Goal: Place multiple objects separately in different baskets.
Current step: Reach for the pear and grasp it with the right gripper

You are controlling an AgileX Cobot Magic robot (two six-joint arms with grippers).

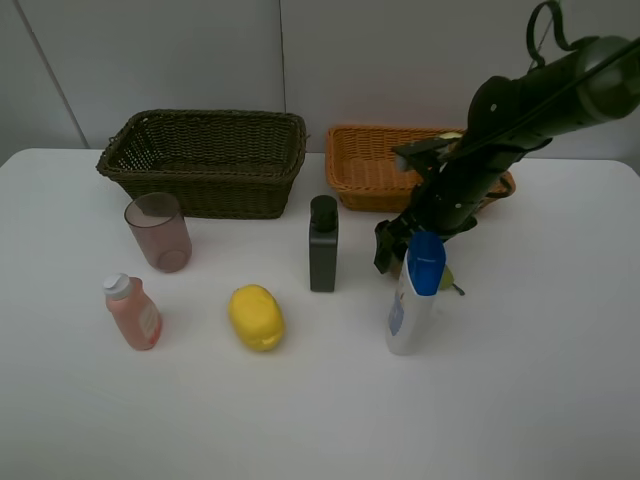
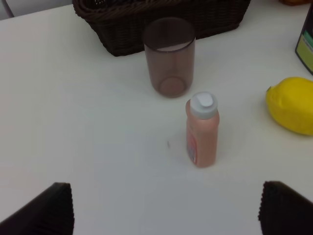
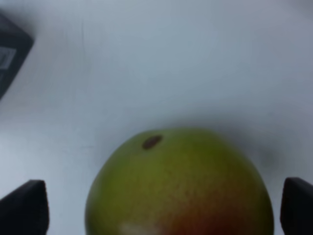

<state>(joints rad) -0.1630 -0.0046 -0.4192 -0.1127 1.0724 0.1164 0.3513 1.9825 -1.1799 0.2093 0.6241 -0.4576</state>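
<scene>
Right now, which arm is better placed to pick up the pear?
Right. The right hand, open, straddles the pear; the left hand, also open, is over by the pink bottle.

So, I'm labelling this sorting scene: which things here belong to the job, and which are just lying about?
Job: dark basket, orange basket, pink cup, pink bottle, lemon, dark bottle, white blue-capped bottle, pear.
Lying about: nothing visible; only the white table beneath them.
</scene>
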